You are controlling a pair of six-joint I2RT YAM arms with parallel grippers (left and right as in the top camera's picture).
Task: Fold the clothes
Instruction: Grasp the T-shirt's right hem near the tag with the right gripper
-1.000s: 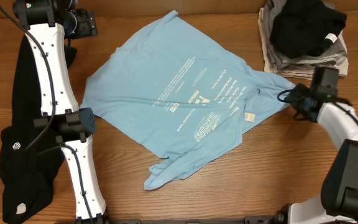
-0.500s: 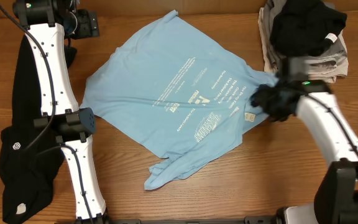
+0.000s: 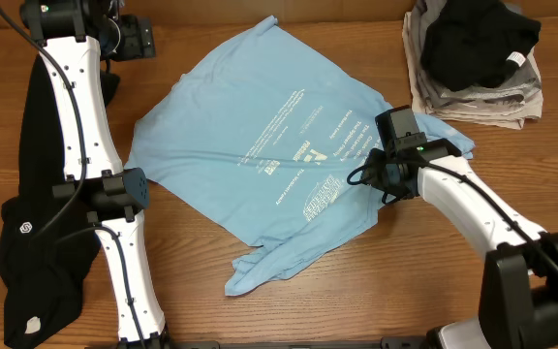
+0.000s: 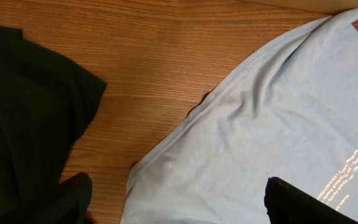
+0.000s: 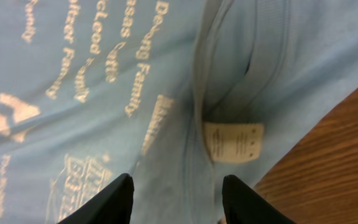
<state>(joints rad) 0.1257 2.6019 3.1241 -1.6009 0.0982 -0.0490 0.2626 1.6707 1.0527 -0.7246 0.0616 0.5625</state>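
At the far left a long black garment (image 3: 25,242) lies stretched along the tabletop (image 3: 434,276), with small white logos near its lower end. My left arm reaches over it toward the far edge. My left gripper (image 3: 136,37) sits at the top left, over bare wood between the black garment and the shirt's upper left corner. In the left wrist view this gripper (image 4: 179,208) is spread wide and holds nothing. One finger (image 4: 73,200) is by the black cloth (image 4: 23,124) and the other is over the blue fabric (image 4: 278,124). I cannot tell whether it touches anything.

The light blue T-shirt (image 3: 260,145) lies spread in the middle of the tabletop, turned at an angle, print side up. One sleeve trails toward the near edge.

My right gripper (image 3: 374,177) is at the shirt's right side, by the collar. In the right wrist view its fingers (image 5: 104,202) are parted, with nothing pinched between them (image 5: 176,205). The lettering lies ahead on the left, and the collar seam with a white label (image 5: 233,142) lies ahead on the right, near the shirt's edge. I cannot tell whether the fingertips press into the cloth.

At the far right corner a pile of folded grey clothes (image 3: 478,97) has a crumpled black piece (image 3: 478,39) on top.
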